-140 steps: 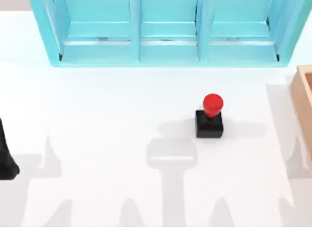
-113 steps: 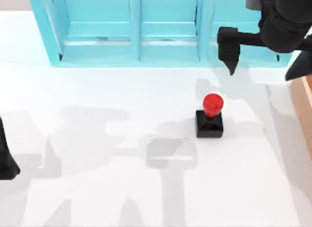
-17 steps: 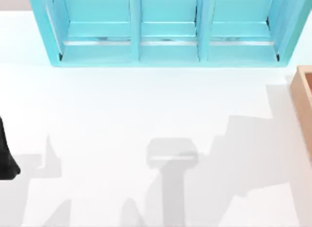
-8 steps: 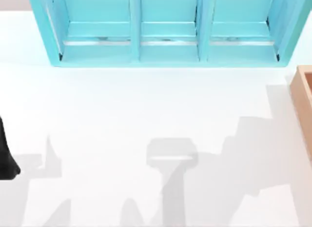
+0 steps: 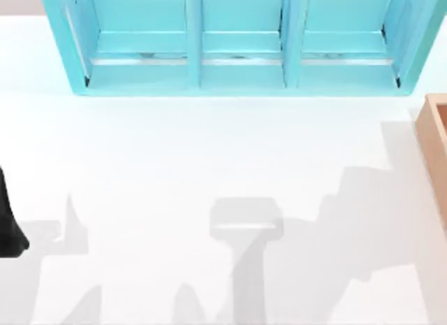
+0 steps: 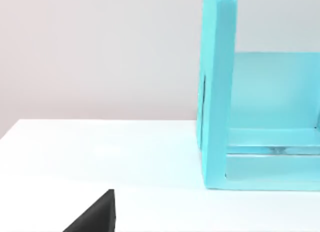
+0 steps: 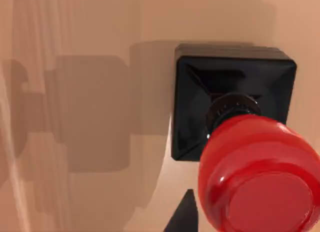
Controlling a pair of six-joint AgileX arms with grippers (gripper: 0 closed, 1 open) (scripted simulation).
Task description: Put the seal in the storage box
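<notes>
White table [image 5: 174, 164] bore turquoise shelf [image 5: 237, 45]. Seal [image 7: 235, 137] stood upright on tan storage box [image 7: 75, 92] floor, knob up. Gripper jaws: impossible to tell.

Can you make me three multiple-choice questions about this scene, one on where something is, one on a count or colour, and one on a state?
1. Where does the black square-based seal with the glossy red knob stand?
A. On the tan floor of the wooden storage box
B. On the white table
C. Inside the blue shelf

2. How many compartments does the light blue shelf unit show from above?
A. Two
B. Three
C. Five

3. How is the seal posed?
A. Lying on its side
B. Upside down
C. Upright, knob on top

Answers: 1 A, the right wrist view shows its base on a tan surface. 2 B, two dividers split the shelf into three. 3 C, the knob rises above the base toward the camera.

The left arm is parked at the table's left edge.
</notes>
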